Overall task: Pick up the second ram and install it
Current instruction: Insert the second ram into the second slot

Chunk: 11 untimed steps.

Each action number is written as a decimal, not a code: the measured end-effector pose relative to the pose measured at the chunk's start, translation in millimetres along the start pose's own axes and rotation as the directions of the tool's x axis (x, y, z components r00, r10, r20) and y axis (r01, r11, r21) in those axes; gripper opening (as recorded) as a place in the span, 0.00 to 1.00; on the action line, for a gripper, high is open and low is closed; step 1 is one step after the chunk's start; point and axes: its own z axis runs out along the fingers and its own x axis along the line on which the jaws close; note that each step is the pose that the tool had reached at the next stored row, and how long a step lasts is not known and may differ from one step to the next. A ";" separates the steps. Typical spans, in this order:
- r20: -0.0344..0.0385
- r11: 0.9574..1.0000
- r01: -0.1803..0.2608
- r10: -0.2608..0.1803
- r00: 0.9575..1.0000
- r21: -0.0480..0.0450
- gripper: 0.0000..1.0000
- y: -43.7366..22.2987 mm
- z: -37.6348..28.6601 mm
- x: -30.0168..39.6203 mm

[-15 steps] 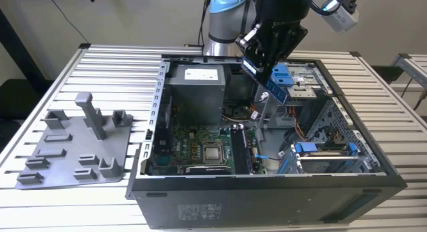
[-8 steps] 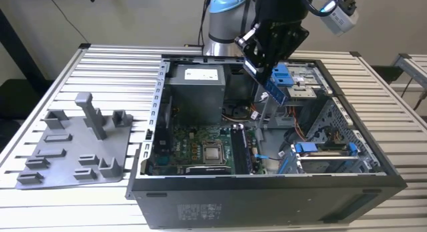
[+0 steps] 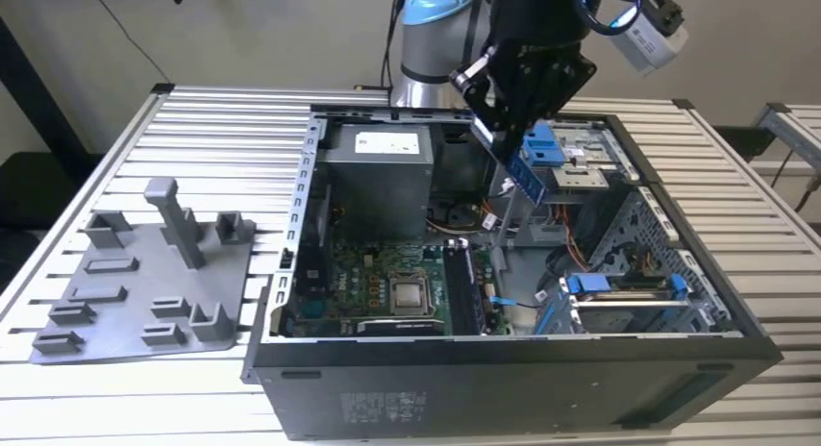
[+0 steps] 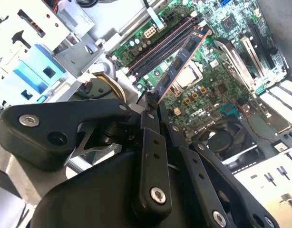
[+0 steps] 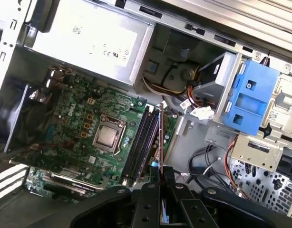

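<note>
Slatted metal table (image 3: 192, 110) carries the open computer case (image 3: 513, 379). A grey fixture plate (image 3: 129, 302) lies just beside it on the exterior view's left. Inside the case you see the grey power supply (image 3: 379, 172) and, next to it, the green motherboard (image 3: 372, 278).

The gripper (image 3: 510, 138) hangs over the open case, above the drive-bay side by the blue drive clips (image 3: 552, 148).

Fingers are closed down to a narrow gap and pinch the second ram (image 4: 181, 64) near its middle — check the second wrist view, where the stick runs out from the fingertips (image 4: 147, 107).

In the exterior view the ram hangs tilted in the air, clear of the board. In the first wrist view it shows edge-on, lying roughly parallel to the dark memory slots (image 5: 139, 142) — not seated in any of them. The processor (image 5: 107, 137) sits just beside those slots.
</note>
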 end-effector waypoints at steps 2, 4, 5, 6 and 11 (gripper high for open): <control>0.000 1.000 -0.020 0.020 1.000 0.001 0.14 -0.1 0.5 0.0; 0.001 0.999 -0.040 0.040 0.999 0.001 0.14 -0.1 0.9 0.1; 0.001 0.999 -0.049 0.049 0.999 0.002 0.14 -0.1 1.1 0.1; 0.001 0.998 -0.059 0.059 0.998 0.002 0.14 -0.2 1.3 0.1; 0.002 0.994 -0.105 0.105 0.994 0.003 0.14 -0.3 2.2 0.2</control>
